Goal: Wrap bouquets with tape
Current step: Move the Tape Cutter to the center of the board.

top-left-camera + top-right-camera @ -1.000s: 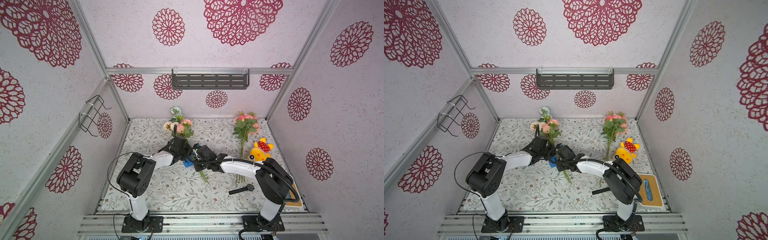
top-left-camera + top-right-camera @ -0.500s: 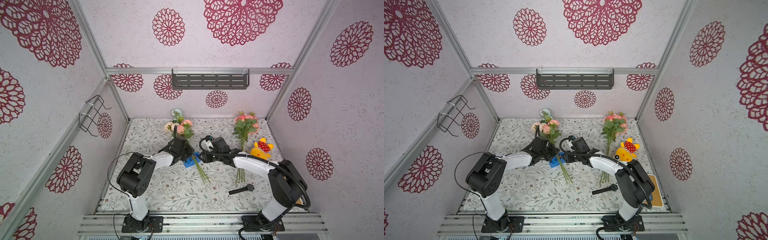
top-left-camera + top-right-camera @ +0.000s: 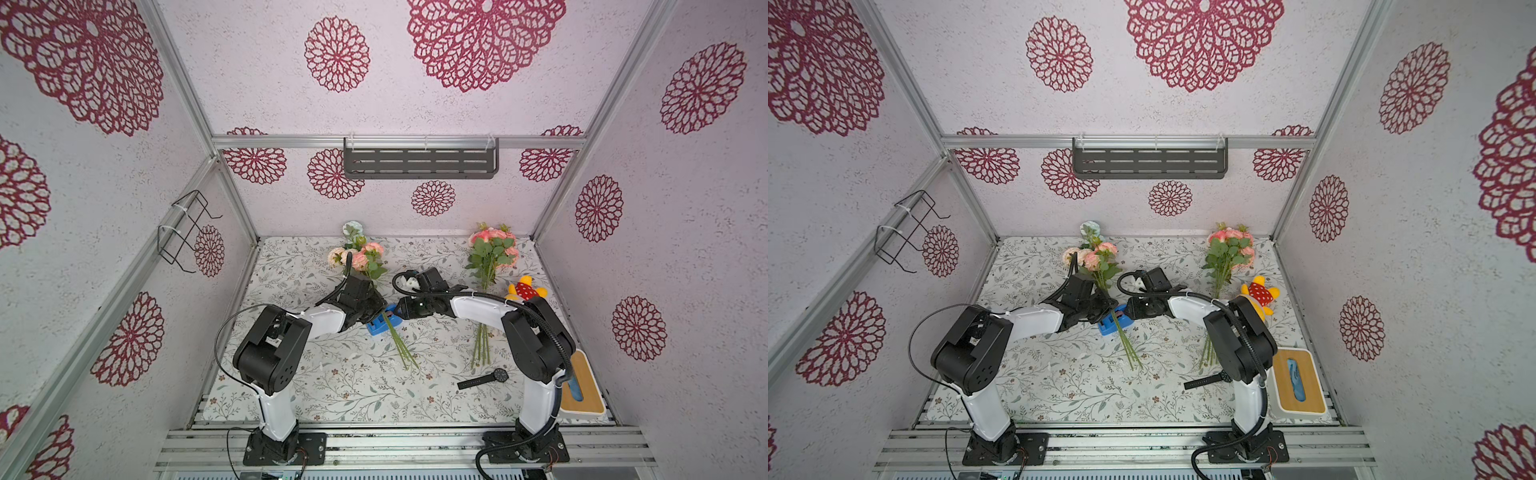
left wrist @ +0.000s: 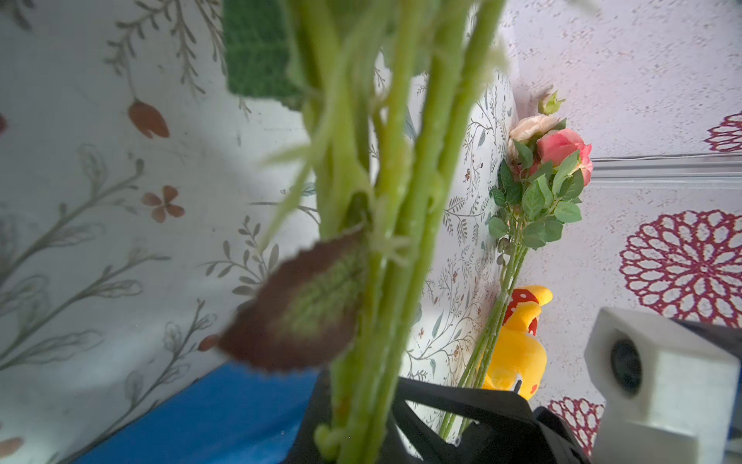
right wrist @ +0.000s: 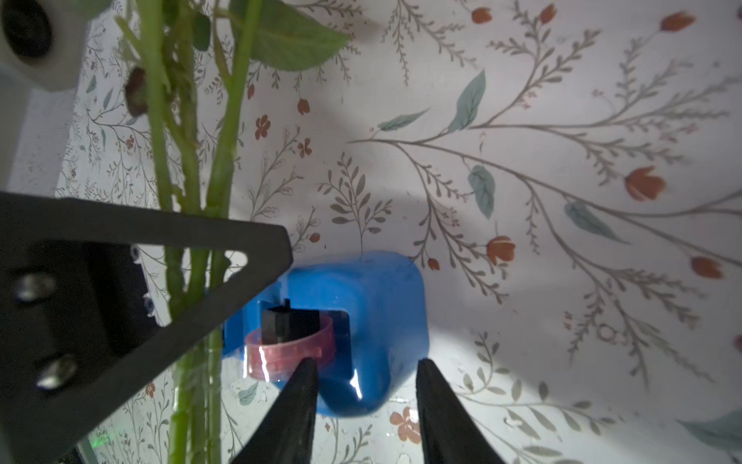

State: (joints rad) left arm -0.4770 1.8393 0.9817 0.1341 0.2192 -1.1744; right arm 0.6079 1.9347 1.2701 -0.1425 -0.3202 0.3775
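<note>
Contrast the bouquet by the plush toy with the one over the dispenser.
The dispenser bouquet is clamped at its stems by the left gripper; the toy-side bouquet lies free. The dispenser bouquet has a pale blue bloom; the toy-side bouquet shows none. Both have pink roses and green stems.

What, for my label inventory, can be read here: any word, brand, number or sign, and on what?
No text can be read in any view.
Tape roll: faint marks on its reddish core, too blurred to read.
Wristwatch: face too small to read.
Blue dispenser: no label visible.
</note>
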